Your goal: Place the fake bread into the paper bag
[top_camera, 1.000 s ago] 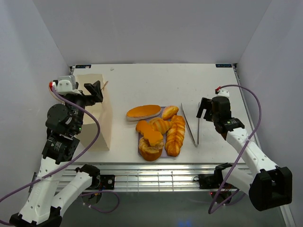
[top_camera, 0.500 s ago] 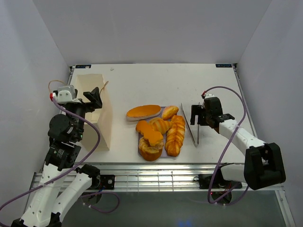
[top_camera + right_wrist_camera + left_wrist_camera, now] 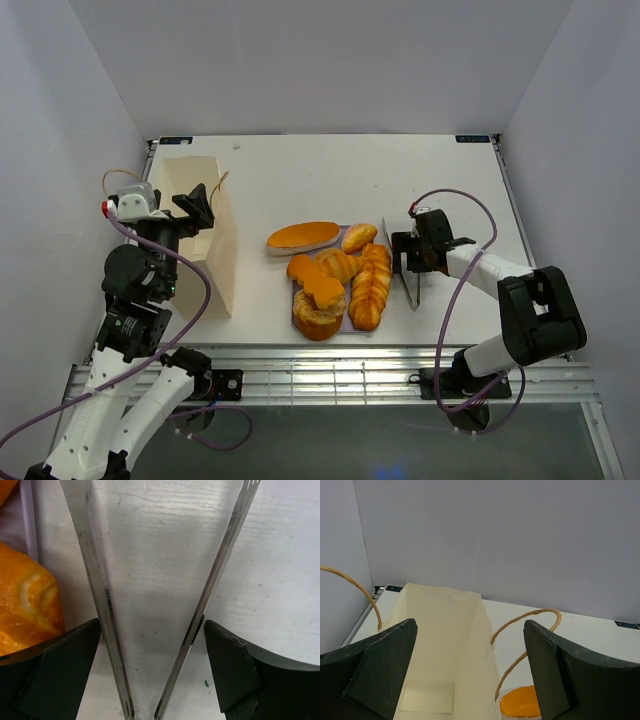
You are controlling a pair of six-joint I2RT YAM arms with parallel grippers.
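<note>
Left gripper (image 3: 470, 640) jaws spread wide, hanging over the paper bag (image 3: 222, 262) mouth at the table's 9 o'clock. Bread (image 3: 335, 275) heaped near table centre (every piece outside the bag). Right gripper (image 3: 152, 635) also spread, low over the table, straddling both arms of the tongs (image 3: 95, 580) at the bread's 3 o'clock.

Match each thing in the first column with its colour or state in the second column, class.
1 paper bag
2 tongs
3 long flat loaf
4 right pincer

A silver, lying flat
B open, one finger on each side of the tongs
C pale tan, standing upright
D glossy orange

Pairs: 1-C; 2-A; 3-D; 4-B
</note>
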